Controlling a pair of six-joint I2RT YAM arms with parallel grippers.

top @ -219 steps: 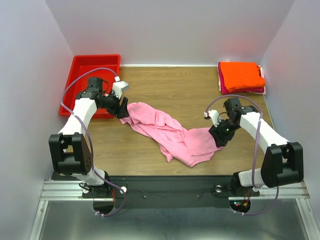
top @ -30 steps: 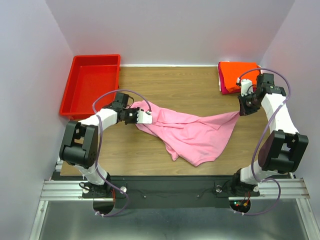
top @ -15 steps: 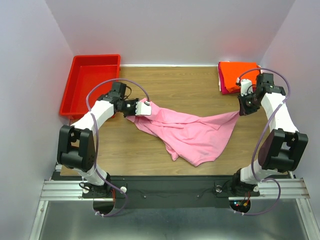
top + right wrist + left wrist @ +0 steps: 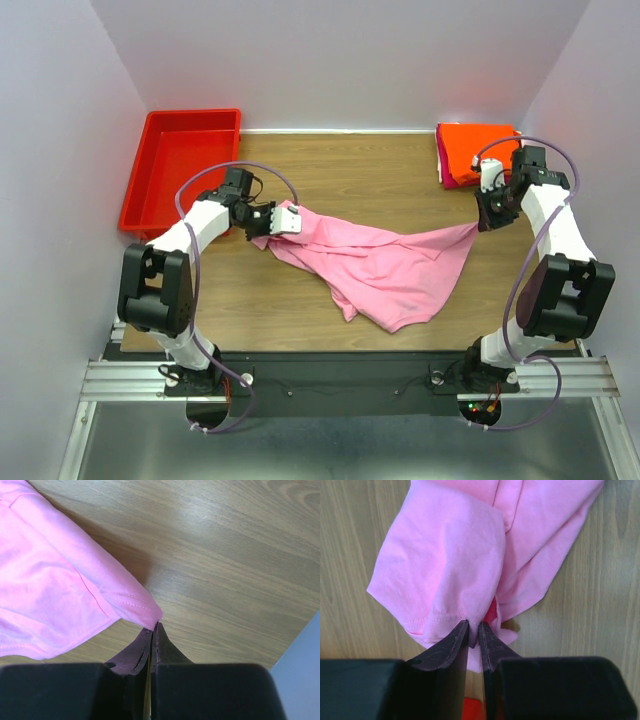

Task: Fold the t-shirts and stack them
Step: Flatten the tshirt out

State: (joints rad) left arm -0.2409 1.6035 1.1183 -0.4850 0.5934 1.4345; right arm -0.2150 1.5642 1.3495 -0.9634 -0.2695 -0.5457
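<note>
Left claw pinched light pink t-shirt sleeve hem; right claw pinched opposite corner, arms spread wide; wrist views showed stitching.

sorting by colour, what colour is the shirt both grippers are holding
Light pink, plain. The t-shirt shows best in the top external view.

L arm bent inward, jaws pinched, R arm extended, jaws pinched
</note>
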